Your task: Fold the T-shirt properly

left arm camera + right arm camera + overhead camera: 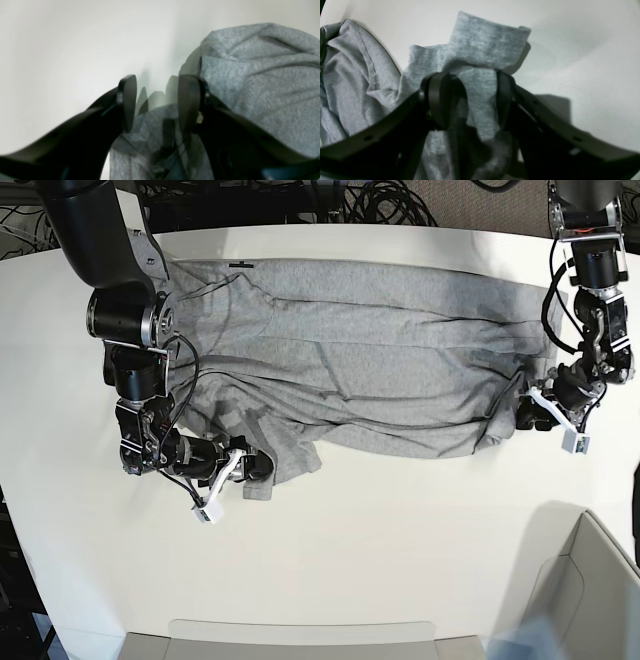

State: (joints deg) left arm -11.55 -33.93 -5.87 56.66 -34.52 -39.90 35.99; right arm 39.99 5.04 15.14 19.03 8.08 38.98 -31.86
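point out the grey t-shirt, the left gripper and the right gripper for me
heather-grey cotton T-shirt (370, 350): base view, on the middle of the spread cloth.
black left gripper (156, 100): left wrist view, midway between its fingertips.
black right gripper (470, 100): right wrist view, midway between its fingertips.

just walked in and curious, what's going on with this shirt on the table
A two-armed robot is working on a grey T-shirt spread wrinkled across a white table. The right hand is open with a fold of a lower corner lying between its fingers. The left hand is open at the opposite edge, with cloth just beyond and below it. Neither has closed on the fabric, and no neat fold is made.
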